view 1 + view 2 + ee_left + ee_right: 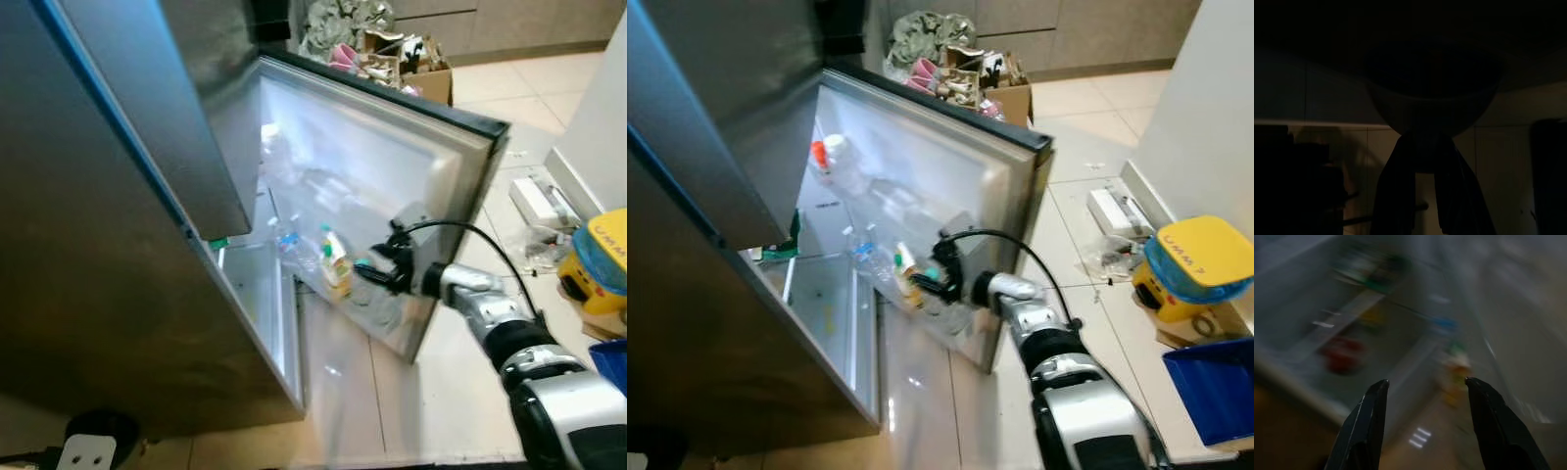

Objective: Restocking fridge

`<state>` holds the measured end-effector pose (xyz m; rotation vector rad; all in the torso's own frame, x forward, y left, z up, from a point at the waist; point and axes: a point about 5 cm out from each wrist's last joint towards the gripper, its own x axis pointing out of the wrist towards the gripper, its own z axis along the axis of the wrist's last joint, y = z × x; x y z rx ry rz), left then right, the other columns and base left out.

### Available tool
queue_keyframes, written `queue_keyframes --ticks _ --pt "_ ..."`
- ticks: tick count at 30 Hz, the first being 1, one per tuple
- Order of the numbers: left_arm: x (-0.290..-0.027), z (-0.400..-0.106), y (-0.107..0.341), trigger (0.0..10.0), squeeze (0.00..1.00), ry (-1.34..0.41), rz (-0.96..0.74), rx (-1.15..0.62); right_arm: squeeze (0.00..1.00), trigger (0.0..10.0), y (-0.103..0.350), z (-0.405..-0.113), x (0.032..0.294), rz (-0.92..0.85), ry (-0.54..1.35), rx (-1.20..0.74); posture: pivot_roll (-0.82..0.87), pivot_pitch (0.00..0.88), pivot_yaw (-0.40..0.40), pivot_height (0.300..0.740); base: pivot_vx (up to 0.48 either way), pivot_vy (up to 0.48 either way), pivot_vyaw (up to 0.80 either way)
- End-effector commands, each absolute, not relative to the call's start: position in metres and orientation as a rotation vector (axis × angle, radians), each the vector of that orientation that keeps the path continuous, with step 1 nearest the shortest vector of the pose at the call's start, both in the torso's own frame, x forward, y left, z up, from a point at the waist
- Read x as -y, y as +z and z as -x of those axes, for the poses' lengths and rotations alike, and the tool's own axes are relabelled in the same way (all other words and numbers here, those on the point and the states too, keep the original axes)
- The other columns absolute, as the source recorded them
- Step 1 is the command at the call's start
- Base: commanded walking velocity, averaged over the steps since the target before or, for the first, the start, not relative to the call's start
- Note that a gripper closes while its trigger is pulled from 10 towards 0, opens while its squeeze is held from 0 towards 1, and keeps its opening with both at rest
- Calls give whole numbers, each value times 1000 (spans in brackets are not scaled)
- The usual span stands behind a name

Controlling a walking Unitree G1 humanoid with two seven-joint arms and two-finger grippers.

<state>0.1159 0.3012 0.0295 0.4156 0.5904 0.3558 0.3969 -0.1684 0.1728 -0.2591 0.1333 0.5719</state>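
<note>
Fridge door (392,176) stands swung wide open, its inner shelf holding a clear water bottle (867,257) and a small yellow bottle with a green cap (336,266), both standing in the low door rack. The right gripper (377,274) reaches toward that rack, close beside the yellow bottle, its fingers (1366,423) spread apart and grasping nothing; whether they touch the bottle I cannot tell. The wrist picture is blurred, so the arm seems to be in motion. The left gripper (1422,196) hangs idle in deep shade, and I cannot tell its state.

My guess is that the step in hand is pushing the fridge door further open. The next move calls for drawing the arm back along the door without tipping the bottles, then fetching stock.

Room is tight: the arm works between the door's inner face and the front edge of the fridge body (118,294). The tiled floor (431,392) behind gives space, though a yellow bin (1195,264) and a blue box (1215,382) crowd the robot's right.
</note>
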Motion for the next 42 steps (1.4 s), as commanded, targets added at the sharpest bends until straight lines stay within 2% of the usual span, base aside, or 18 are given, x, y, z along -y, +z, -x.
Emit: queue_keyframes --ticks 1,3,4,6,7,8,12,18,20,21,23,24,27,28,30,36,42 --pt "-305 -105 25 10000 0 374 -406 -640 0 10000 171 -396 195 259 420 -142 204 247 114 740 0 0 0" --pt "-305 -107 25 10000 0 372 -405 -639 0 10000 186 -393 243 322 208 -112 196 241 114 740 0 0 0" --pt "-305 -107 25 10000 0 372 -405 -639 0 10000 186 -393 243 322 208 -112 196 241 114 740 0 0 0" --pt "-304 -109 25 10000 0 371 -402 -637 0 10000 207 -384 293 424 -45 -80 192 239 113 740 0 0 0" --pt "-304 -109 25 10000 0 371 -402 -637 0 10000 207 -384 293 424 -45 -80 192 239 113 740 0 0 0" --pt "-302 -111 25 10000 0 367 -398 -637 0 10000 227 -370 333 442 -241 -36 175 235 110 740 0 0 0" --pt "-299 -114 22 10000 0 355 -391 -639 0 10000 239 -360 351 361 -272 35 146 234 112 740 0 0 0" --pt "-291 -123 18 10000 0 322 -391 -635 0 10000 216 -365 326 283 -126 72 121 227 114 740 0 0 0" --pt "-287 -133 16 10000 0 312 -385 -620 0 10000 167 -365 280 189 11 56 98 213 107 740 0 0 0" --pt "-287 -133 16 10000 0 312 -385 -620 0 10000 167 -365 280 189 11 56 98 213 107 740 0 0 0" --pt "-284 -140 14 10000 0 314 -377 -612 0 10000 120 -354 242 102 64 6 86 203 105 740 0 0 0" --pt "-284 -140 14 10000 0 314 -377 -612 0 10000 120 -354 242 102 64 6 86 203 105 740 0 0 0" --pt "-279 -149 12 10000 0 317 -348 -599 0 10000 59 -324 206 42 61 -121 67 189 98 740 0 0 0" --pt "-279 -149 12 10000 0 317 -348 -599 0 10000 59 -324 206 42 61 -121 67 189 98 740 0 0 0" --pt "-274 -155 10 10000 0 315 -313 -588 0 10000 21 -294 185 29 80 -221 42 176 85 740 0 0 0" --pt "-266 -159 4 10000 0 301 -252 -579 0 10000 -7 -263 173 105 103 -294 17 155 56 740 0 0 0" --pt "-256 -160 0 10000 0 259 -242 -562 0 10000 -4 -259 170 138 101 -261 -8 143 39 740 0 0 0"
